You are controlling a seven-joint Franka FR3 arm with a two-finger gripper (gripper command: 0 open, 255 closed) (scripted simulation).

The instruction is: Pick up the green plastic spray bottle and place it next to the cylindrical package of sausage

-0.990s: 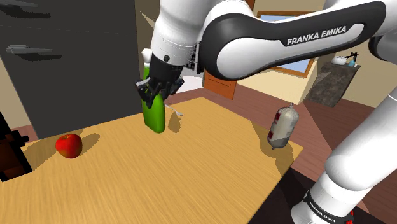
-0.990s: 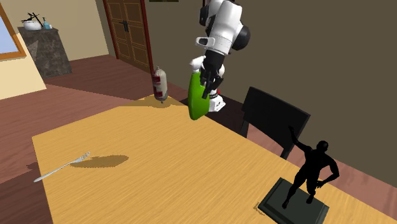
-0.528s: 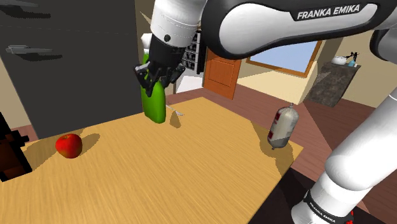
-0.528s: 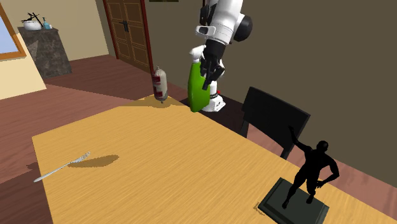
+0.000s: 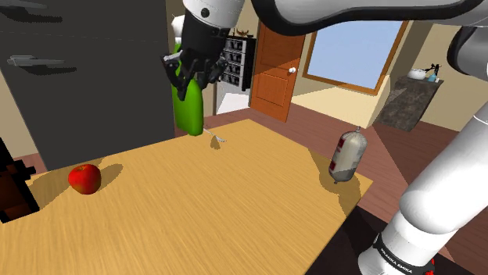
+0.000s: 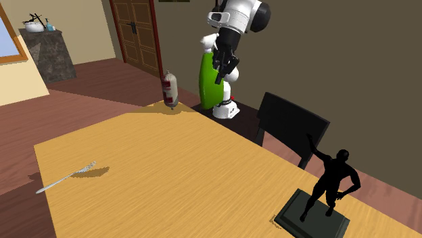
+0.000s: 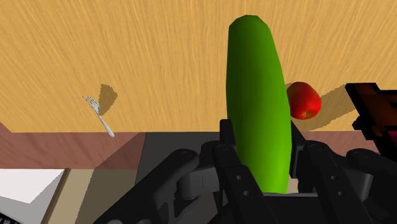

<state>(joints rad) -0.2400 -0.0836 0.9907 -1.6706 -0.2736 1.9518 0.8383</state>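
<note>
Wooden table [image 5: 235, 211] lying well below the gripper [image 5: 191, 76]. Red apple [image 5: 84, 178] sitting on it, down and off to one side of the gripper, throwing a shadow. Silver fork [image 5: 217, 140] lying flat near the table edge, almost under the gripper, on the side away from the apple. Black figurine [image 6: 331, 179] standing on a dark slab at a table corner, well apart from the gripper. Black chair [image 6: 291, 125] standing beside the table, lower than the gripper. Brown door [image 5: 274, 78] and window [image 5: 356, 55] showing behind. Stone counter [image 5: 410, 98] standing far off, carrying small items.
</note>
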